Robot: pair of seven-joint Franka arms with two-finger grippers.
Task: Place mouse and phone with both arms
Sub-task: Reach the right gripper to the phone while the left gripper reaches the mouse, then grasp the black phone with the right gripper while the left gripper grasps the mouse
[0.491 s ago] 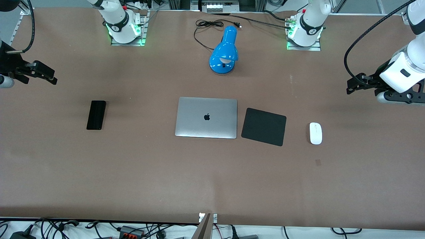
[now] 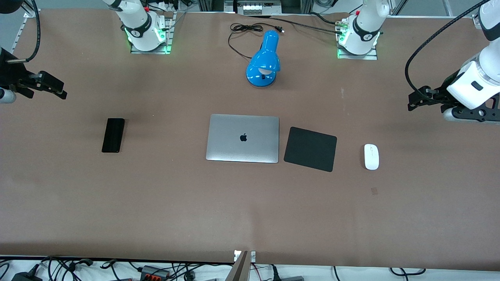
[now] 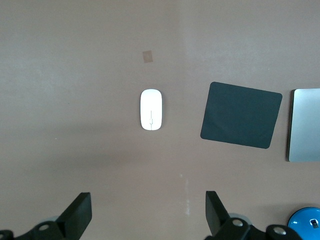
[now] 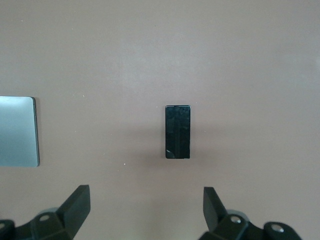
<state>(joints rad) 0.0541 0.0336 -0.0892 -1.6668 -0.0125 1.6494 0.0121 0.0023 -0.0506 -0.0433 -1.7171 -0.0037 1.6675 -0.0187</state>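
The white oval mouse (image 2: 371,156) lies on the brown table toward the left arm's end, beside the black pad; the left wrist view shows the mouse (image 3: 151,109) too. The slim black phone (image 2: 113,135) lies flat toward the right arm's end and also shows as the phone (image 4: 178,132) in the right wrist view. My left gripper (image 2: 416,102) hangs open over bare table at its end, with nothing between its fingers (image 3: 78,214). My right gripper (image 2: 54,89) hangs open and empty over bare table at its own end, fingers (image 4: 77,204) wide apart.
A closed silver laptop (image 2: 242,138) sits mid-table with a black square mouse pad (image 2: 310,148) beside it, between laptop and mouse. A blue desk lamp (image 2: 264,60) with a black cable lies farther from the front camera than the laptop.
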